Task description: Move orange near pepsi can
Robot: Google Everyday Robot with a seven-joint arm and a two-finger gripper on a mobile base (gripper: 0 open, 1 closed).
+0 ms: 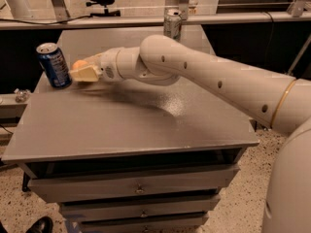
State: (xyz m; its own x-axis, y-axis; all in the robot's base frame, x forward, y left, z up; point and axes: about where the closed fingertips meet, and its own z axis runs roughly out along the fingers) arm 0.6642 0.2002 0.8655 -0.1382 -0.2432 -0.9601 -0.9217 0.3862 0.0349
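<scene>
Over the far left part of the grey table (146,130), the gripper (83,73) reaches in from the right with its pale fingers clasped around the orange (79,64), which peeks out above the lower finger just beside the pepsi can (53,66), apparently without touching it. The fruit is probably light and firm, with a slightly yielding, waxy rind, and it will roll, so a modest squeeze across its widest middle suits it, followed by a gentle set-down. Further back, a silver-and-green can (172,24) stands well apart.
</scene>
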